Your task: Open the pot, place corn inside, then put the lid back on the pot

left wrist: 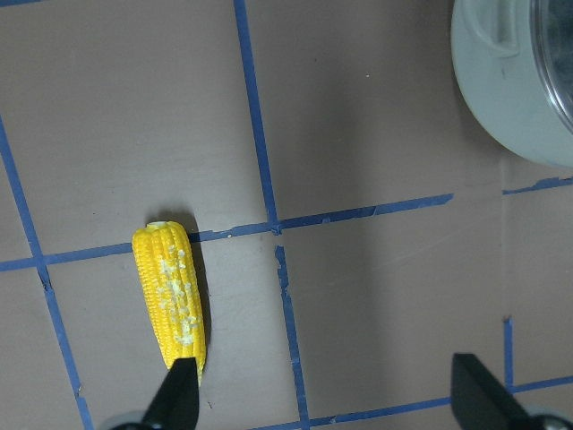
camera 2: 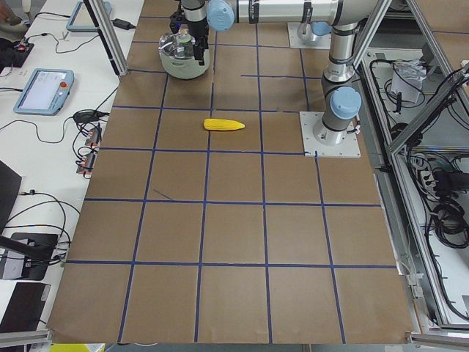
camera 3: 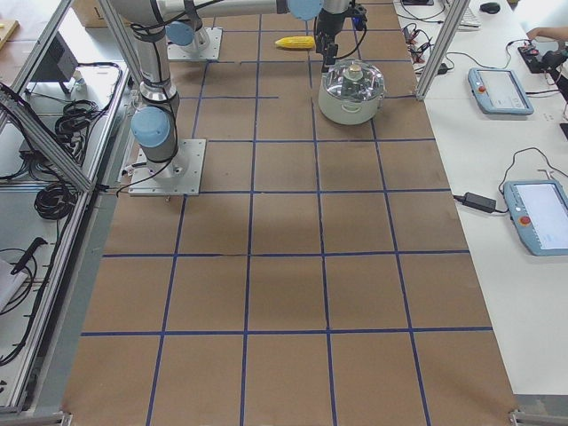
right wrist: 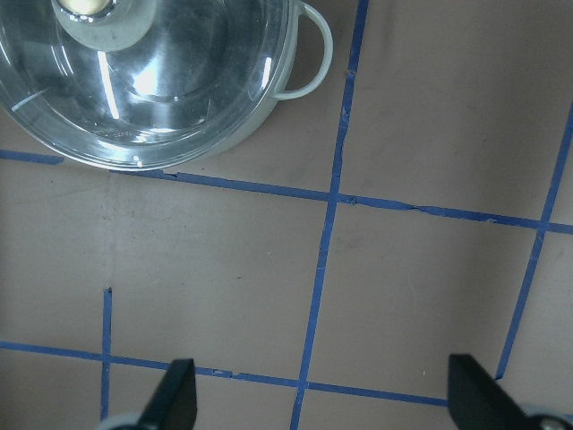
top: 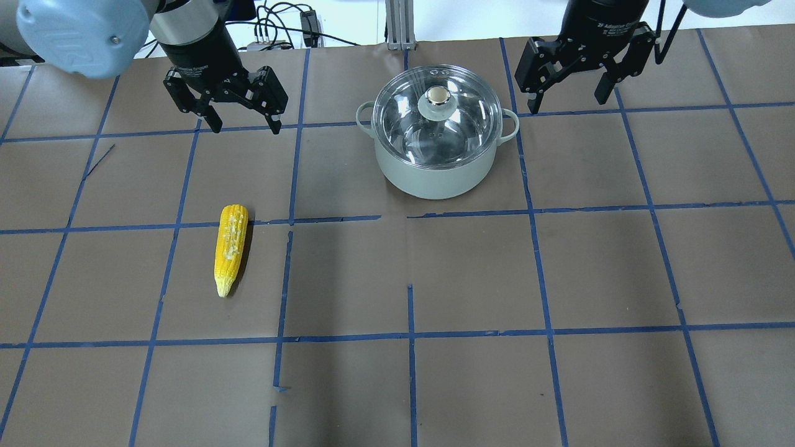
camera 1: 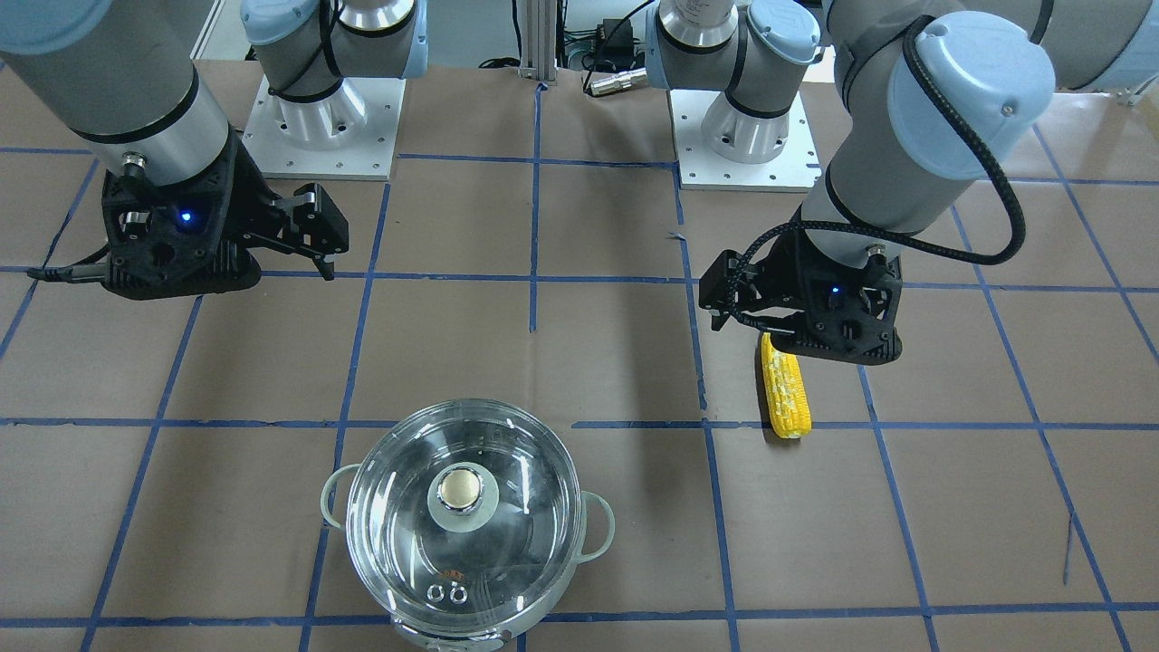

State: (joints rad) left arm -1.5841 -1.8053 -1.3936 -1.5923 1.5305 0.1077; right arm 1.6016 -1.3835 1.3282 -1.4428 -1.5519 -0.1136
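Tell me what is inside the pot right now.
Through the clear lid the pot shows only its bare shiny floor; no food. The knob and glare hide small patches. The corn lies on the table, apart.

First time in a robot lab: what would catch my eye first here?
The bright yellow corn stands out, lying alone on the brown, blue-taped table on the robot's left side. The pot sits farther out near the middle, its clear glass lid on. The left gripper and right gripper hang above the table, both open and empty.
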